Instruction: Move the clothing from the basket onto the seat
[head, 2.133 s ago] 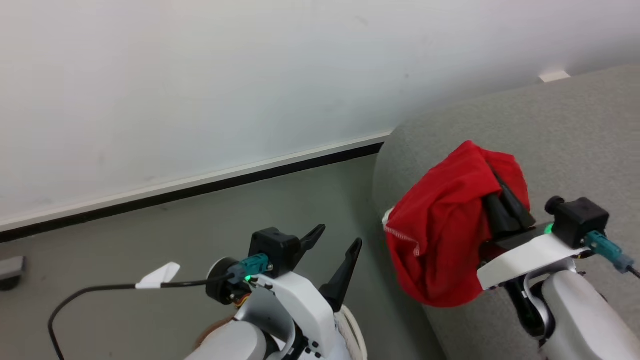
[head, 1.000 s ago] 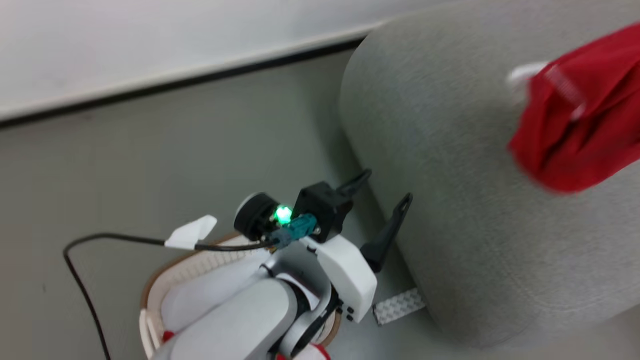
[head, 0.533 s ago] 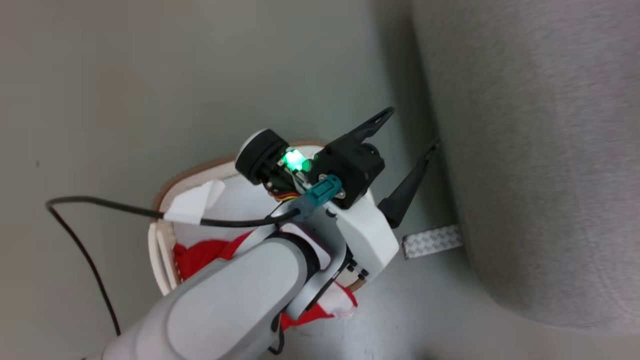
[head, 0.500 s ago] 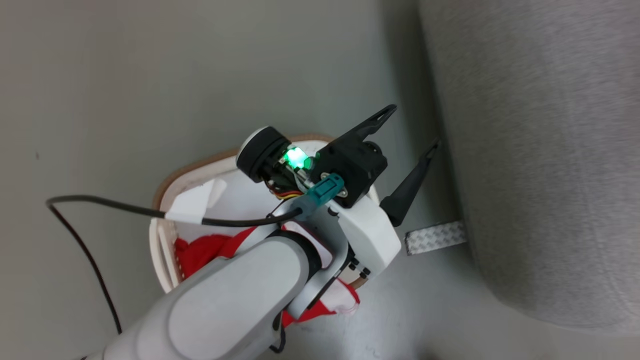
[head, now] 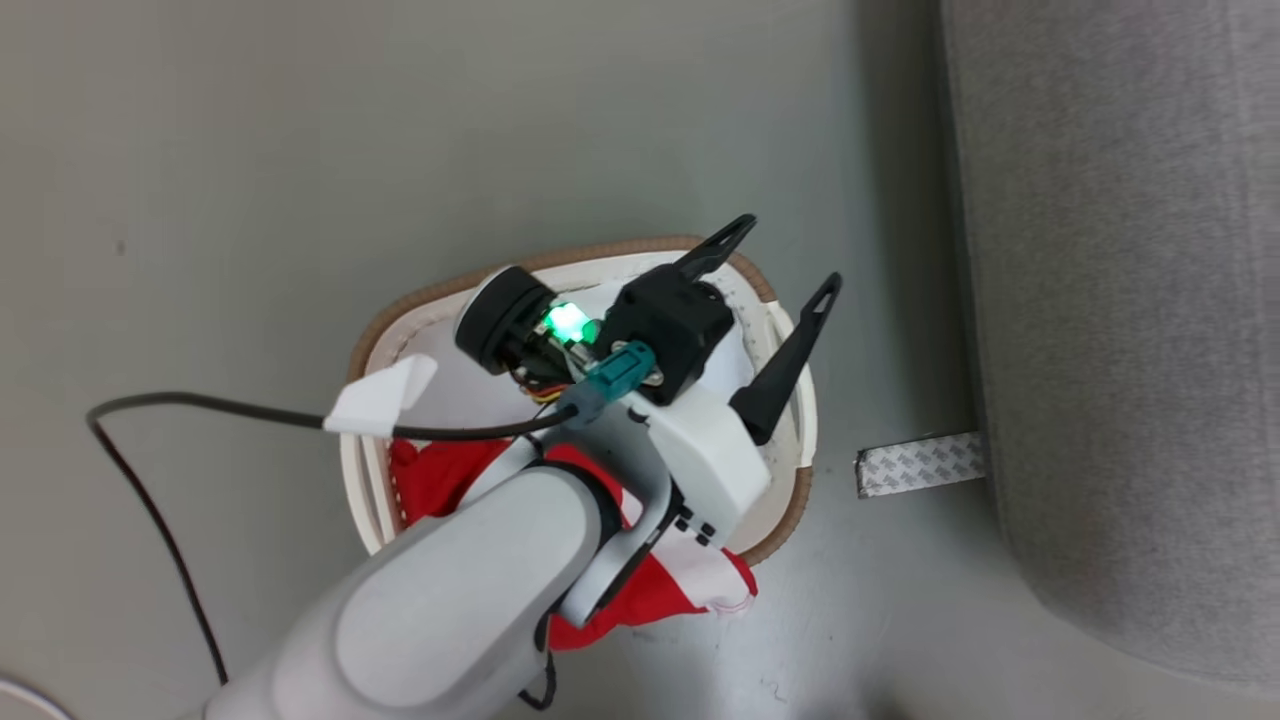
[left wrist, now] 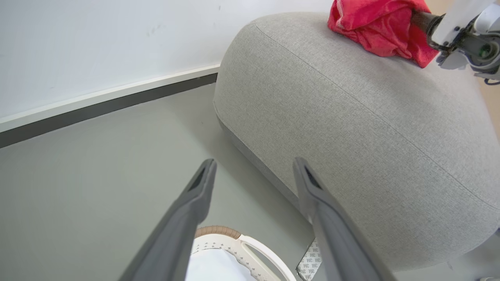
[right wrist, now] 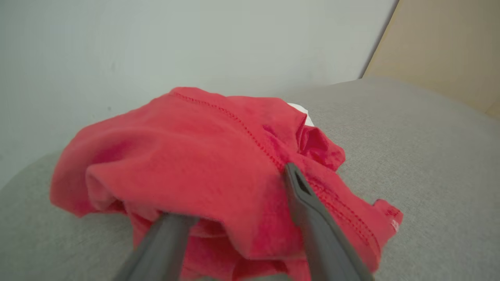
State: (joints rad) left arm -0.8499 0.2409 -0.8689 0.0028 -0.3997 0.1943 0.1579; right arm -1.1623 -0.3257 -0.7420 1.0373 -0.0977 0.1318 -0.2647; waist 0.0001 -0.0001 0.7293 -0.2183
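**Over the basket: one garment delivered, more to fetch**

On the left of the head view we see a black cable trailing across the grey floor. Next comes the basket, with red and white clothing heaped inside and one corner spilling over its near rim. Our left gripper hangs above the basket's far side, fingers spread wide and holding nothing. Just right of the basket, a patterned strip lies on the floor and runs up to the seat.

Two seconds ago our head camera faced the wall and the seat's edge. It has since swung down to the basket. Back then a red garment hung bunched in the closed right gripper. Now it rests on top of the seat, and those fingers stand apart with cloth draped over one of them. We judge that piece delivered, though the fingers must slip out without dragging it. The left arm looks set for the next pick.
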